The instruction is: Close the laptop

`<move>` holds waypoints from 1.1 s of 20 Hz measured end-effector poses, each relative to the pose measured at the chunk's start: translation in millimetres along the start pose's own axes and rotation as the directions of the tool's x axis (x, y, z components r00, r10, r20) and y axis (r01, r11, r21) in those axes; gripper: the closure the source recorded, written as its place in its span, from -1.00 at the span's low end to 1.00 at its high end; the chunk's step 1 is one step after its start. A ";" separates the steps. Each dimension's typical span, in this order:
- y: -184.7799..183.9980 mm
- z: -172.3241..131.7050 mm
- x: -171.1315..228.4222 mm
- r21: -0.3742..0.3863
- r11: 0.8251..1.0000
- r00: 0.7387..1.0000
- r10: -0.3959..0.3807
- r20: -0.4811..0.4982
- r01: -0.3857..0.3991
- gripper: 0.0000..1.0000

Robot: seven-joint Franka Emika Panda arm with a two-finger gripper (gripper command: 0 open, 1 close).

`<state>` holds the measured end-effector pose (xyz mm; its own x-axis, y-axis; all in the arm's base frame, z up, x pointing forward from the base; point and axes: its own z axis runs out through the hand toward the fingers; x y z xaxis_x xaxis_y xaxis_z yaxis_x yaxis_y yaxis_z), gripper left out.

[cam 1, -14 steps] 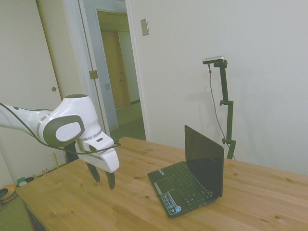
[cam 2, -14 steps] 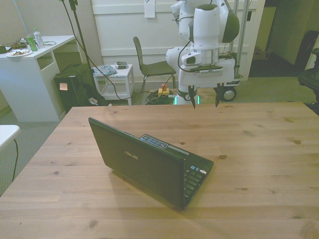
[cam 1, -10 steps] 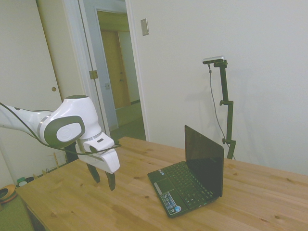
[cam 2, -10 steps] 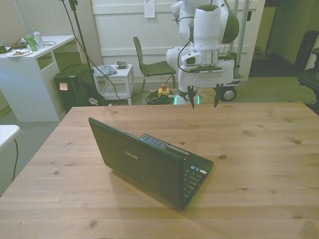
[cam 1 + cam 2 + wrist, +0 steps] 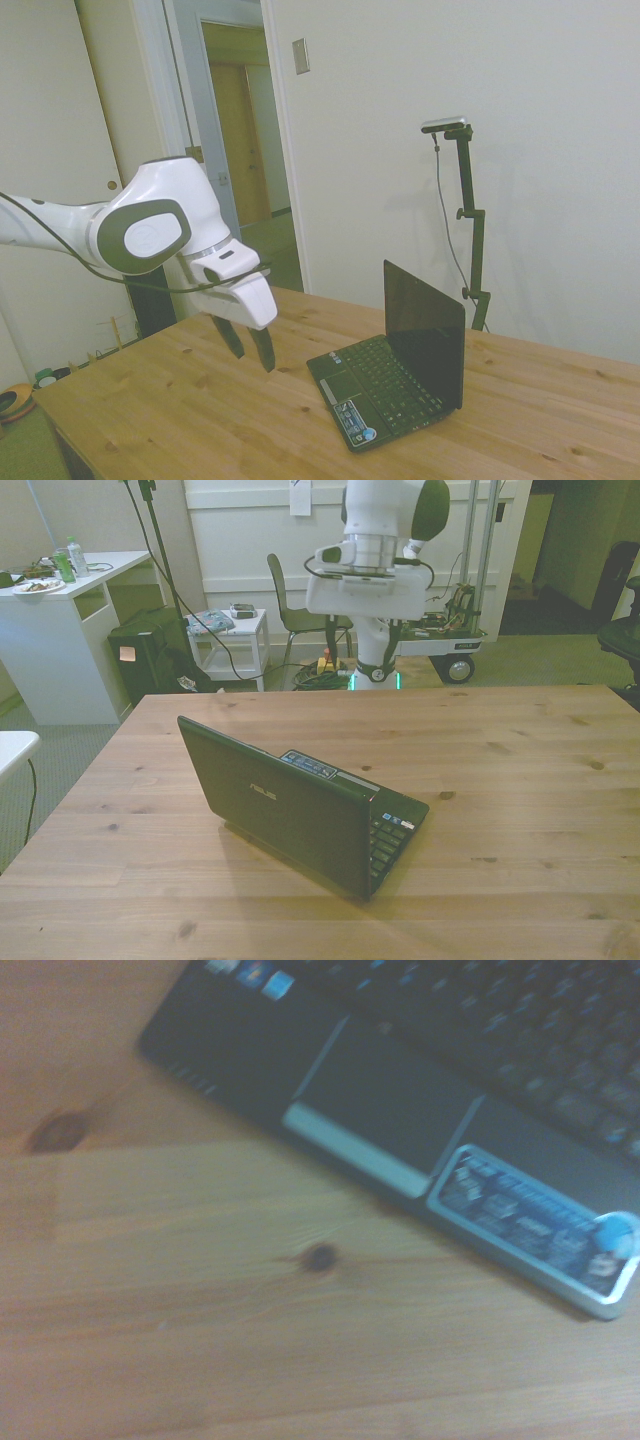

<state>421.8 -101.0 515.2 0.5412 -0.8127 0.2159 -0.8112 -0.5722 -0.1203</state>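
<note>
Black laptop (image 5: 400,375) — blue-white stickers (image 5: 535,1222)

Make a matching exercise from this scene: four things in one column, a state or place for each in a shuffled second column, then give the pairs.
Things:
1. laptop
2. gripper
3. blue and white sticker
4. table

States or places:
A. on the palm rest, beside the touchpad
B. bare wood with dark knots
C. lid up, screen dark
D. in the air above the table, touching nothing

Pairs: 1-C, 2-D, 3-A, 4-B
</note>
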 end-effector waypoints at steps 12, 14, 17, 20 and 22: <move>18.3 -63.4 192.9 0.023 0.982 0.975 0.187 -0.123 -0.186 -1.00; 16.3 -71.8 218.3 0.025 0.979 0.969 0.203 -0.140 -0.201 -1.00; 8.4 -73.5 251.9 0.028 0.976 0.964 0.219 -0.153 -0.217 -1.00; -4.4 -62.8 281.7 0.029 0.973 0.959 0.231 -0.161 -0.229 -1.00; -14.0 -51.6 297.8 0.028 0.972 0.958 0.236 -0.163 -0.234 -1.00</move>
<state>582.9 -329.3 631.1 0.2911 -0.8955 0.3366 -0.9090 -0.3686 -0.1945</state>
